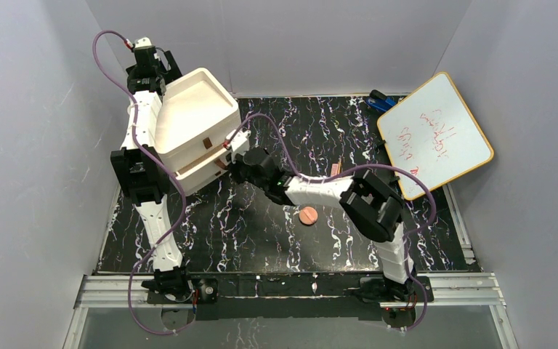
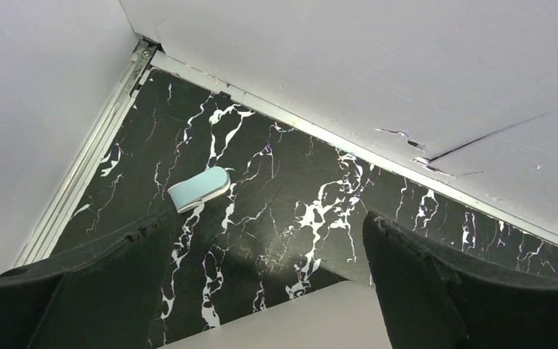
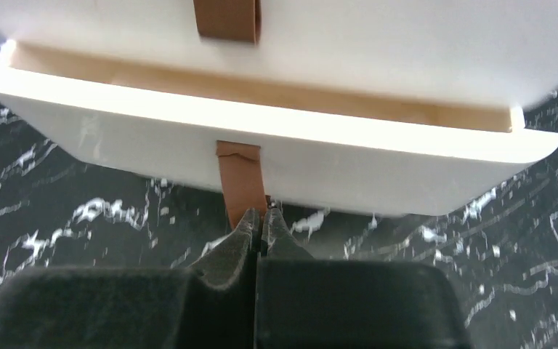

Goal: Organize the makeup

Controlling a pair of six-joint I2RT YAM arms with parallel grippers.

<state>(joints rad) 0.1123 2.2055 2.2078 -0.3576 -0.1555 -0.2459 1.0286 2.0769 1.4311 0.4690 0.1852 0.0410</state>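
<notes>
white arm links (image 1: pixel 156 233), black joints (image 1: pixel 139 174), looping purple cables (image 1: pixel 94 51), black foam-padded fingers (image 3: pixel 116 305)

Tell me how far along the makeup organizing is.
Early stage. Done: one drawer of the white box stands partly out. In hand: the right gripper is shut on its brown pull tab. Left: the copper disc and a slim stick lie on the table, not yet stowed.

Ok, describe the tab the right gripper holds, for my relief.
Find the white drawer box at the table's rear left. Its pulled-out drawer carries a brown strap tab; unlike the tab above, this one is pinched in the right gripper.
</notes>
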